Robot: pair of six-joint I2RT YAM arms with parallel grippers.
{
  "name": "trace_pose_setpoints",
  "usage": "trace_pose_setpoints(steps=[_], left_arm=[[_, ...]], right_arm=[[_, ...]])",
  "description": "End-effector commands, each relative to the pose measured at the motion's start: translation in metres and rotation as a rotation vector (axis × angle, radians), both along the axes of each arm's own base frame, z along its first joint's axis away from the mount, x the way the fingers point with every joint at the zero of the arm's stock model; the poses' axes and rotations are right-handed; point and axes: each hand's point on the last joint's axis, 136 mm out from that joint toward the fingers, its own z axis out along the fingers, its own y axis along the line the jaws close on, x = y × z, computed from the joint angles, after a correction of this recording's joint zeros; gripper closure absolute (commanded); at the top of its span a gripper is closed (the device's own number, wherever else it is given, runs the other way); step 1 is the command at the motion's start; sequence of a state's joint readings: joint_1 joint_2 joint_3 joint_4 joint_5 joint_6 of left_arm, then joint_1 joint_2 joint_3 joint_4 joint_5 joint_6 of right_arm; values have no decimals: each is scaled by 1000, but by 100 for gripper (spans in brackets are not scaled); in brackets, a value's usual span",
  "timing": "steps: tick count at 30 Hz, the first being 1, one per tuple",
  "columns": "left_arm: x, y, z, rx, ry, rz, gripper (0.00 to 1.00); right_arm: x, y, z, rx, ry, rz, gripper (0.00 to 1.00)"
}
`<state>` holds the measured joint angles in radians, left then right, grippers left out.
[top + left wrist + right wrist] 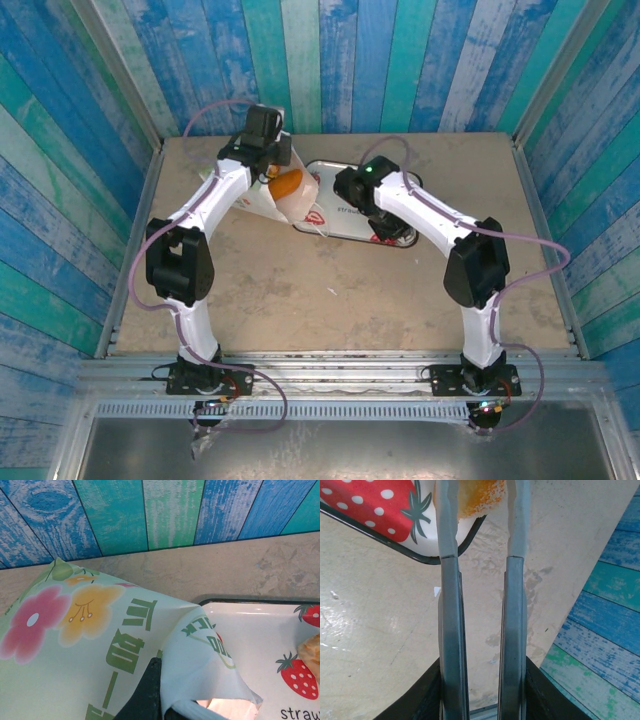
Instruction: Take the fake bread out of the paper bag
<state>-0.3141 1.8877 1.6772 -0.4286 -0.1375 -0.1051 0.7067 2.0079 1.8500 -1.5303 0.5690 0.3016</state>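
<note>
Our left gripper [162, 705] clamps the bag [75, 630], a bread [288, 183] at its mouth. Our right gripper [481, 510], jaws barely apart, is above a roll [470, 495] at the tray [425, 542] corner.

Left arm [222, 203] climbs from its base to a raised elbow, then reaches forward and inward. Its wrist tips down, and the left gripper [270, 168] is clamped tight on the bag [100, 645] edge, one dark finger [146, 695] against the paper. Right arm [430, 215] mirrors it, elbow out and forearm angled inward. Right gripper [482, 495] points down, its fingers [449, 605] parallel and narrowly apart, with bread [470, 502] beyond the tips.
</note>
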Motion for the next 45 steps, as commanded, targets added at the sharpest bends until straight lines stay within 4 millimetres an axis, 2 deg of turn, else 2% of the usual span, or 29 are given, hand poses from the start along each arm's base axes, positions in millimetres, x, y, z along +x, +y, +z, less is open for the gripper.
trace_pose_setpoints(steps=[1, 5, 15, 20, 29, 39, 45], left_arm=[[-4, 5, 46, -18, -85, 14, 100], [-3, 4, 46, -21, -86, 9, 100], [-4, 6, 47, -11, -84, 14, 100], [-5, 7, 49, -9, -86, 17, 100], [-6, 6, 50, -21, -84, 15, 100], [-8, 7, 54, -22, -90, 17, 100], [-7, 7, 51, -22, -86, 18, 100]], right_arm=[[-11, 16, -10, 32, 68, 12, 61], [-11, 21, -12, 32, 78, 24, 58], [-13, 34, -15, 56, 98, 50, 60], [-16, 38, -9, 94, 101, 61, 60], [-9, 33, -1, 68, 55, 68, 68], [-1, 41, 14, 171, 27, 78, 64], [1, 35, 15, 181, 26, 67, 63]])
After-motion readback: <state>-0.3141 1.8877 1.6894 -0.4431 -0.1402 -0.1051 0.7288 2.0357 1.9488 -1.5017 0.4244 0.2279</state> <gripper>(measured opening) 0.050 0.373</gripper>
